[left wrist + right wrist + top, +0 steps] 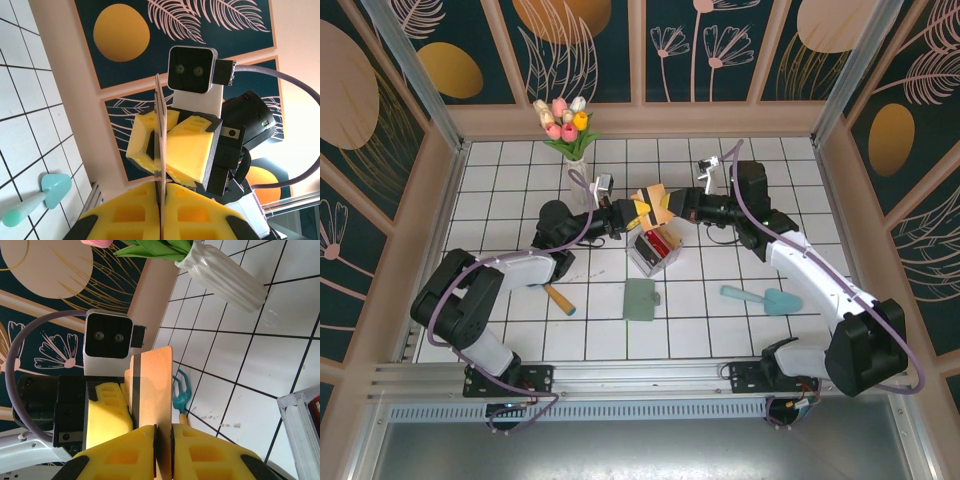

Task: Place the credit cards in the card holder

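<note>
- Table: white tiled surface. Every place below is given from the card holder.
- Arms: both reach past the card holder to its far side and meet nose to nose in the air. The left gripper comes in from the far left of it, the right gripper from the far right.
- Clear plastic box: stands just beyond the card holder, between it and the point where the grippers meet. I cannot identify its red contents.
- Card holder: lies flat on the tiles with nothing touching it, nearer the arm bases than either gripper. It appears folded shut. I cannot see a pocket mouth.
- Tan card: held in the air beyond the card holder, past the box. It is held roughly face up, with its long axis running from one gripper to the other.
- Left gripper: yellow pads pressed tight on one end of the tan card.
- Right gripper: its pads are part open around the opposite end of the same card.
- Judgement: your coming move turns on one fact. The card holder lies below the card and back toward the bases, with the box in the path. Neither gripper is clearly nearer, the left perhaps slightly. You will need one gripper clear before the card can travel.
</note>
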Controlling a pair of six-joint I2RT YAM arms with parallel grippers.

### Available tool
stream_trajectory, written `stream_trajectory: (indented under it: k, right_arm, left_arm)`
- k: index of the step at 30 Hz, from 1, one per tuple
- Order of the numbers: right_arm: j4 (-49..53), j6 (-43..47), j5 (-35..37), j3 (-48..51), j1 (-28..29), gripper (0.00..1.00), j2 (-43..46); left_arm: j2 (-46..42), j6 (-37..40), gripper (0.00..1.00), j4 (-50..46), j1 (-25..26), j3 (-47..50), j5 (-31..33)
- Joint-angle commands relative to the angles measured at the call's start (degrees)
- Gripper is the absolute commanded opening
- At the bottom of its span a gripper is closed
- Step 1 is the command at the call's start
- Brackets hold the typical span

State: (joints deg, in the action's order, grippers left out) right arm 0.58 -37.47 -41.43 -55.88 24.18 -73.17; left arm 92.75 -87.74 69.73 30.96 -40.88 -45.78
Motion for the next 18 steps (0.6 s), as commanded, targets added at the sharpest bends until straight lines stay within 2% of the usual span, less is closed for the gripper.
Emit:
stream_trajectory:
  k: [1,10,18]
  right_arm:
    - [3.2,0.4,3.4,0.9,-0.9,0.16,0.9]
    - [4.1,0.3,5.1,1.4,-1.8,0.13,1.6]
    - [4.4,0.0,6.6,1.8,-2.1,0.12,1.7]
  left_arm:
    - [-0.2,-0.1,0.07,6.5,0.1,0.0,0.3]
    - [-0.2,-0.3,0.12,6.9,0.1,0.8,0.4]
    - [0.0,-0.5,0.13,7.2,-0.1,0.5,0.3]
